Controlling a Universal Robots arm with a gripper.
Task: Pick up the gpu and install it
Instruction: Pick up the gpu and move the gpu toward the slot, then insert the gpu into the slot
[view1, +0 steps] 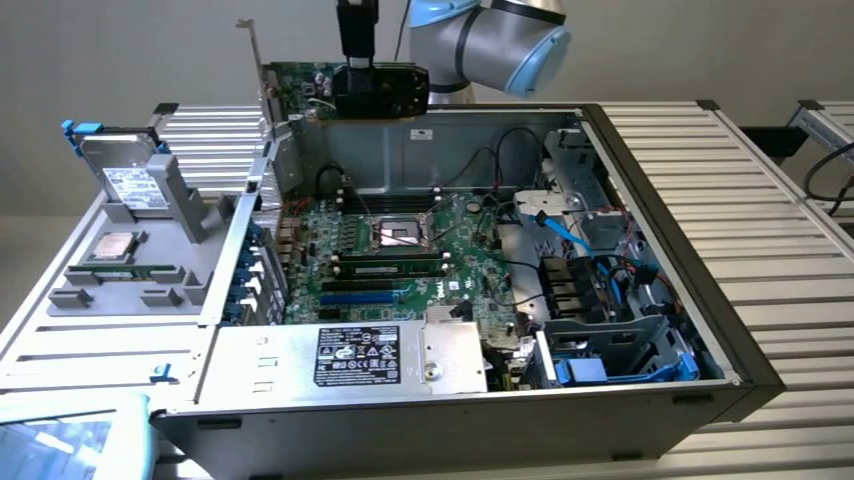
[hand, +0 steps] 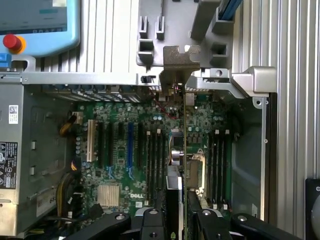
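The gripper is clamped on the upper edge of the gpu and holds it upright in the air above the inside of the open computer case. The silver bracket points toward the exterior view's left. The motherboard lies below. As I judge it, a clean seat needs the card's edge parallel to its slot, the bracket aligned, and no tilt.

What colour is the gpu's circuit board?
Green. The gpu shows best in the exterior view.
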